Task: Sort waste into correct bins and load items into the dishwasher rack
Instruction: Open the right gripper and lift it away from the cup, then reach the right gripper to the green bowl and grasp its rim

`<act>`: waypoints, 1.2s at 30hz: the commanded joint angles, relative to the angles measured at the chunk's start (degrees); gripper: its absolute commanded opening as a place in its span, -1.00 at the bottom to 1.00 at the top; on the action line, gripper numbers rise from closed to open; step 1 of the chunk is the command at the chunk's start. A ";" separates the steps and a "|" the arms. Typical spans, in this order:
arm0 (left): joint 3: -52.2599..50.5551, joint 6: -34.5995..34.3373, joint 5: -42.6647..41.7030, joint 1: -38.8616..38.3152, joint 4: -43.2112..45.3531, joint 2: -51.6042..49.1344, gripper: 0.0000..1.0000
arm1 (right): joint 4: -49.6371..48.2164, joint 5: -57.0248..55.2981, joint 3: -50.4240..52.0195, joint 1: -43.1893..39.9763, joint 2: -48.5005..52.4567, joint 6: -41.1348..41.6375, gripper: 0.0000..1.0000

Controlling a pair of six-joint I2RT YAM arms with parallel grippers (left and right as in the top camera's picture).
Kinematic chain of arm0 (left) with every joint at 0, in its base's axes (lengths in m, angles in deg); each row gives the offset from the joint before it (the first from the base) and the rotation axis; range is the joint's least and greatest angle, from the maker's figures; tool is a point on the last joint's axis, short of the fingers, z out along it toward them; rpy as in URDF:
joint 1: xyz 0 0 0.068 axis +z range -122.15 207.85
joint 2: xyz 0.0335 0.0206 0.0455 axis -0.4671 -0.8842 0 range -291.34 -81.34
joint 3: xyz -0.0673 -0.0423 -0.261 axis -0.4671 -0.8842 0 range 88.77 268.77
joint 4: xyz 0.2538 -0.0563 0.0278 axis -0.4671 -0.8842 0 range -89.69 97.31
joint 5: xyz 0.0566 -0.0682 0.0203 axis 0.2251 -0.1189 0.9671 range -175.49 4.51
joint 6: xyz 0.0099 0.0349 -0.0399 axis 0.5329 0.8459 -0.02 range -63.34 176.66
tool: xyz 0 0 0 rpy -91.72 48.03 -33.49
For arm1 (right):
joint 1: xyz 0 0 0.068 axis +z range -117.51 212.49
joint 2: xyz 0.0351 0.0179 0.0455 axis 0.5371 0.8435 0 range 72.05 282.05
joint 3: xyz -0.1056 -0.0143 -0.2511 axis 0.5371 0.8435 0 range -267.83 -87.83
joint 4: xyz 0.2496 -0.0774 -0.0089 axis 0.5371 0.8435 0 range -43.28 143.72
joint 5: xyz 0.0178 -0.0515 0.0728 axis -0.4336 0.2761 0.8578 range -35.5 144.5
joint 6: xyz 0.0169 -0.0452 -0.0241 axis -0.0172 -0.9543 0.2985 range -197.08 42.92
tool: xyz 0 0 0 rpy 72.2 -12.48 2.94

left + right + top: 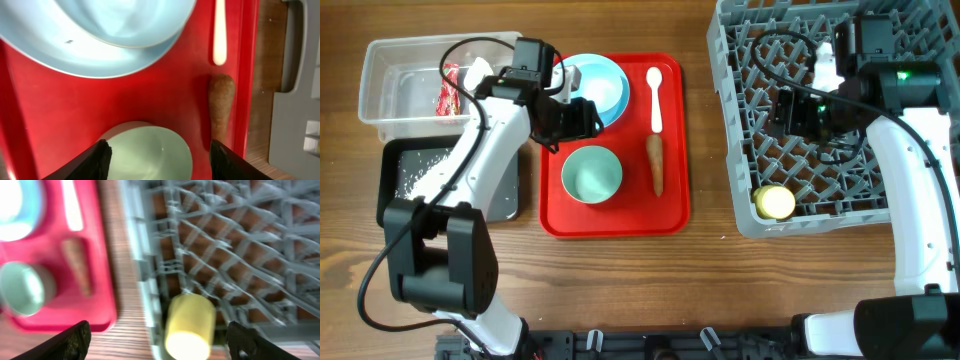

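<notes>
Nearest the lens: left gripper (pixel 161 161), spread, nothing gripped, above small pale blue-green round bowl (pixel 150 150) on flat red plastic tray (pixel 60 115); white plastic spoon (pixel 655 98) and slim orange-brown carrot (pixel 657 165) to the right; right gripper (pixel 160 342) spread, empty, over large grey plastic grid rack (pixel 735 130); small yellow cup (pixel 189 325) upside down in near-left rack corner.

Red tray (pixel 675 200): lying flat, sitting left of the table's middle.
Wooden table (pixel 620 290): showing brown grain, bearing the tray.

No legible text, label, brand or number anywhere (the red candy wrapper (pixel 450 96) far too small)
</notes>
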 commanded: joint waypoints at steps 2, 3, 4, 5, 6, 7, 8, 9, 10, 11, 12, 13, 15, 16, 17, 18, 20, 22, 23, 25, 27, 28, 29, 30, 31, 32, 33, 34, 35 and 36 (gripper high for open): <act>1.01 -0.09 0.50 0.15 -0.09 0.63 0.24 | -4.96 14.49 -1.11 2.82 -0.85 -2.23 0.67; 1.05 -0.46 0.52 0.57 -0.11 0.92 0.24 | -5.95 14.58 -1.11 3.76 -0.83 -1.77 0.66; 1.14 -1.25 0.52 1.07 -0.33 1.49 0.25 | -7.32 14.27 -1.09 5.16 -0.76 -0.61 0.66; 1.27 -1.22 0.50 1.53 -0.57 2.01 0.26 | -8.68 14.01 -1.03 6.78 -0.70 0.42 0.66; 1.64 -1.20 0.52 2.36 -1.27 3.15 0.28 | -9.97 13.44 -0.96 8.50 -0.52 1.40 0.65; 1.95 -1.20 0.52 2.89 -1.70 3.93 0.29 | -11.17 12.44 -0.87 10.27 -0.39 2.93 0.65; 2.38 -1.22 0.52 3.63 -2.23 5.03 0.31 | -12.48 10.69 -0.61 12.22 -0.04 4.79 0.65; 2.82 -1.18 0.55 4.44 -2.64 6.23 0.35 | -13.22 9.27 -0.50 13.70 0.15 6.05 0.65; 3.15 -1.18 0.55 5.29 -2.84 7.45 0.37 | -14.10 7.28 -0.50 15.65 0.79 7.61 0.64; 3.50 -1.14 0.55 6.91 -2.86 9.62 0.45 | -15.56 4.24 -0.50 19.10 2.21 10.01 0.62; 3.58 -0.98 0.57 7.98 -2.84 10.86 0.49 | -16.46 2.43 -0.50 21.27 3.34 11.74 0.55; 3.58 -0.98 0.96 9.11 -2.84 12.04 0.58 | -17.18 0.72 -0.50 23.12 4.44 13.44 0.53; 3.58 -0.98 3.10 12.04 -3.32 14.43 0.71 | -19.06 -3.26 -0.50 27.52 7.48 16.85 0.47; 3.58 -0.98 3.85 13.09 -3.58 15.10 0.74 | -19.85 -4.39 -0.50 29.00 8.90 17.88 0.46; 3.58 -0.98 4.46 14.12 -3.91 15.61 0.79 | -20.57 -5.20 -0.50 30.29 10.25 18.82 0.45; 3.58 -0.96 4.74 14.97 -4.26 15.87 0.82 | -21.09 -5.57 -0.50 31.12 11.30 19.17 0.41; 3.56 -0.96 4.85 16.31 -5.11 15.87 0.86 | -22.36 -5.70 -0.50 32.83 14.27 19.76 0.36; 3.56 -0.96 4.87 17.03 -6.05 15.50 0.94 | -23.21 -5.70 -0.50 34.14 17.57 20.46 0.27; 3.56 -0.96 4.90 17.14 -6.49 15.41 0.99 | -23.41 -5.73 -0.50 34.49 18.60 20.59 0.19; 3.56 -0.98 5.53 17.20 -7.04 15.19 1.00 | -24.11 -5.68 -0.50 35.28 21.14 21.90 0.08; 3.56 -0.98 5.70 17.18 -7.43 15.10 0.99 | -25.53 -5.66 -0.50 36.15 24.09 21.94 0.02; 3.48 -0.98 5.70 17.16 -7.45 15.10 1.00 | -26.05 -5.64 -0.50 36.54 25.33 21.94 0.00; 3.48 -0.98 5.70 17.16 -7.50 15.10 1.00 | -26.56 -5.46 -0.50 36.92 26.36 21.90 -0.01; 3.48 -1.01 5.70 17.16 -7.58 15.10 1.00 | -27.10 -5.20 -0.50 37.20 27.36 21.70 -0.01; 3.48 -1.01 5.70 17.16 -7.63 15.10 1.00 | -27.47 -4.87 -0.50 37.46 28.17 21.68 -0.01; 3.48 -1.01 5.70 17.16 -7.63 15.10 1.00 | -27.74 -4.81 -0.50 37.66 29.05 21.70 -0.01; 3.48 -1.01 5.70 17.16 -7.65 15.10 1.00 | -27.89 -4.81 -0.50 37.86 29.81 21.73 -0.01; 3.48 -1.01 5.70 17.16 -7.63 15.10 1.00 | -28.04 -4.79 -0.50 37.97 30.56 21.77 -0.02; 3.48 -1.01 5.70 17.16 -7.63 15.10 1.00 | -28.11 -4.79 -0.50 38.07 31.30 22.01 -0.02; 3.48 -1.01 5.70 17.16 -7.63 15.10 1.00 | -28.04 -4.76 -0.50 38.16 32.04 22.64 -0.07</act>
